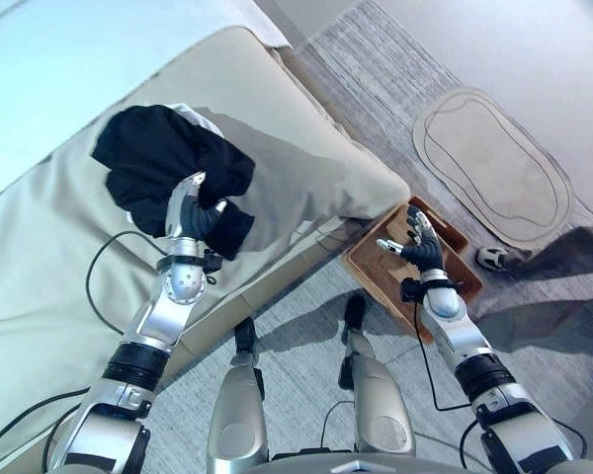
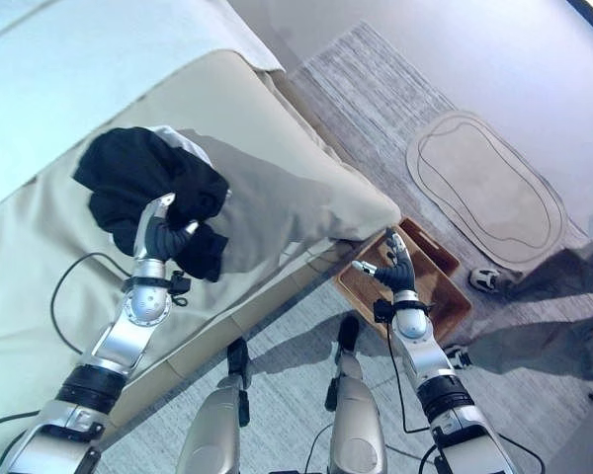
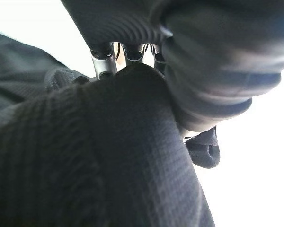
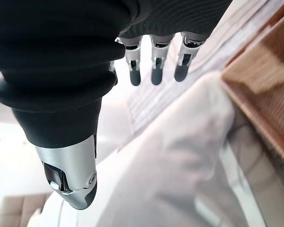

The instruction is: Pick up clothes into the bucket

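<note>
Left eye view shows the left hand [image 1: 193, 212] set into a crumpled black knitted garment [image 1: 158, 158] that lies on the beige padded bed cover [image 1: 306, 178], near the bed's edge. In the left wrist view the black fabric [image 3: 85, 165] bunches right against the silver fingers [image 3: 102, 64], which bend into it, so the hand reads as grasping the cloth. How much fabric sits inside the grasp cannot be told.

The right hand [image 1: 420, 247] hovers over a brown woven basket on the grey floor beside the bed. Its fingers [image 4: 154, 59] are straight and released, holding nothing.

Hazards from this state:
- Shallow grasp. If only a surface fold is pinched, the garment is likely to slip free on lifting.
- Trailing cloth. Most of the garment hangs outside the hand; loose parts may drag on the bed cover or catch at the bed's edge during transfer.
- Missed drop. The container sits low, partly tucked beside the bed, and looks shallow; cloth released off-centre may land on the floor or drape over the rim.
- Arm conflict. The right hand occupies the space over the container and may obstruct delivery.
</note>
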`<state>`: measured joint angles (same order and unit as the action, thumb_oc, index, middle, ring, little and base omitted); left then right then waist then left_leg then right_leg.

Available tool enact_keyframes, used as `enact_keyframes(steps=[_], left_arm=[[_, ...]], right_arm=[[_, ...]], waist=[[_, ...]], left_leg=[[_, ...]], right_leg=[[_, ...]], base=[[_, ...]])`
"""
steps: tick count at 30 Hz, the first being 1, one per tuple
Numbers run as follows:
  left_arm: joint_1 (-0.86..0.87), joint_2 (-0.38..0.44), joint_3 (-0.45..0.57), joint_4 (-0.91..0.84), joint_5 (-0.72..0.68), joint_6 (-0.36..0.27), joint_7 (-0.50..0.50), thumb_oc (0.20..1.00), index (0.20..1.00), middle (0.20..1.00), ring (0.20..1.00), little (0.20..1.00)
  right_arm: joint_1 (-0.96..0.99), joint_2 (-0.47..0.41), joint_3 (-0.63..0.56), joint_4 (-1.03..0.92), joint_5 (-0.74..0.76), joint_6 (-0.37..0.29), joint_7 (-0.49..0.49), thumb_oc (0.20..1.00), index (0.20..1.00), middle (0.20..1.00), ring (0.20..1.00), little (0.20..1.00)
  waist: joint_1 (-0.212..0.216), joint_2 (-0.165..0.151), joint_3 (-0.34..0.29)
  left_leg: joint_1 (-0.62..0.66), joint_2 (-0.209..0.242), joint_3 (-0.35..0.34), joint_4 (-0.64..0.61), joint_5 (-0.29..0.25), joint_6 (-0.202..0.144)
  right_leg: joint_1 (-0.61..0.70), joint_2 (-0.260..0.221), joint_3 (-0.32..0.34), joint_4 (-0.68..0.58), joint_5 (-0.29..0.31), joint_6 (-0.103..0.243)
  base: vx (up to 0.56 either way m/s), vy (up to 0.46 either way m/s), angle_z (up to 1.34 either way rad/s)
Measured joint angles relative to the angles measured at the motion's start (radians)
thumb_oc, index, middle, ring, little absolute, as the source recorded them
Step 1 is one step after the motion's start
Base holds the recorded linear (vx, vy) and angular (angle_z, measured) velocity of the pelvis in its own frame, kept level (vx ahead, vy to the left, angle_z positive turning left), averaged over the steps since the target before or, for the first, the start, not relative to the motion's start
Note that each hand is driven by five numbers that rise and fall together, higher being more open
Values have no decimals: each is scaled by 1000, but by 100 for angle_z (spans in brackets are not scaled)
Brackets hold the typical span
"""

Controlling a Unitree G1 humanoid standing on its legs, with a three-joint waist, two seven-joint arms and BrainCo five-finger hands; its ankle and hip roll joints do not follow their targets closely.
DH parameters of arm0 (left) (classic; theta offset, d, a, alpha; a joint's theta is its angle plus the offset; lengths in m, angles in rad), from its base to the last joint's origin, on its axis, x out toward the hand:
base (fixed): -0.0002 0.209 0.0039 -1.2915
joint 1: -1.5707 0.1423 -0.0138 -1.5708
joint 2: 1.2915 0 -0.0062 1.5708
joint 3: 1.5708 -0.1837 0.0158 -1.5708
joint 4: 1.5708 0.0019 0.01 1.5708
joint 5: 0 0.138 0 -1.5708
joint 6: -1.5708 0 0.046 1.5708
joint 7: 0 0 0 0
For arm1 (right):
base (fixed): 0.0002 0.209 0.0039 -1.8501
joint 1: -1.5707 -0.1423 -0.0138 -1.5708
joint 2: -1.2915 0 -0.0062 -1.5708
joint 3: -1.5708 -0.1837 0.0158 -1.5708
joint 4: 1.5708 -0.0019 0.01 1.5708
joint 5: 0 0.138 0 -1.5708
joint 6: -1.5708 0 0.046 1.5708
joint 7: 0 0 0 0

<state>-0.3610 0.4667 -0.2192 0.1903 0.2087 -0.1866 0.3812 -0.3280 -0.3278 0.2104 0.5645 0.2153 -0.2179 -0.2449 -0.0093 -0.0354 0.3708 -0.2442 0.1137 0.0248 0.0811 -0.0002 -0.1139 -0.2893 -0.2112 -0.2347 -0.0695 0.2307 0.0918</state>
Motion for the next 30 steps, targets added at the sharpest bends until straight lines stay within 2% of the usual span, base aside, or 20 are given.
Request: enact_keyframes(steps=[7,12,17,20,24,25,30], left_arm=[[14,-25,1,-65,-130,-4,-52,200,200,200,200,200],[14,-23,6,-169,-240,-17,-99,200,200,200,200,200],[12,-21,6,-244,-351,-39,-143,200,200,200,200,200],[11,-8,5,-309,-409,-47,-189,200,200,200,200,200],[9,-9,-6,-339,-442,-66,-240,200,200,200,200,200],[9,-9,-23,-339,-457,-67,-257,200,200,200,200,200],[10,-14,-106,-339,-509,-66,-328,200,200,200,200,200]], right_arm=[[34,6,20,12,-8,10,19,1000,1000,1000,1000,1000],[57,8,21,36,-9,33,32,1000,1000,1000,1000,1000],[56,0,42,27,-69,39,43,1000,1000,1000,1000,1000],[56,-35,70,-77,-152,45,45,1000,1000,1000,1000,1000],[43,-61,87,-221,-187,38,66,1000,1000,1000,1000,1000],[29,-83,107,-268,-197,16,80,1000,1000,1000,1000,1000],[-34,-69,168,-287,-204,4,116,1000,1000,1000,1000,1000]], waist=[[0,12,-65],[1,17,-83],[0,33,-126],[0,43,-141],[1,56,-177],[1,60,-184],[1,62,-205]], left_leg=[[67,10,-3,-53,19,-3],[99,17,-6,-68,23,-2],[118,19,-12,-78,23,-2],[154,20,-9,-93,24,0],[182,20,-1,-108,23,2],[188,20,0,-109,25,0],[222,27,2,-120,24,1]], right_leg=[[57,13,-12,-20,-6,2],[85,19,-19,-20,-8,0],[103,20,-23,-20,-15,1],[131,22,-23,-20,-19,5],[149,23,-21,-20,-28,7],[154,27,-21,-20,-27,7],[181,32,-19,-20,-32,5]], base=[[37,-28,2],[51,-16,2],[55,-8,3],[57,4,-1],[63,5,-2],[56,3,-2],[29,1,-2]])
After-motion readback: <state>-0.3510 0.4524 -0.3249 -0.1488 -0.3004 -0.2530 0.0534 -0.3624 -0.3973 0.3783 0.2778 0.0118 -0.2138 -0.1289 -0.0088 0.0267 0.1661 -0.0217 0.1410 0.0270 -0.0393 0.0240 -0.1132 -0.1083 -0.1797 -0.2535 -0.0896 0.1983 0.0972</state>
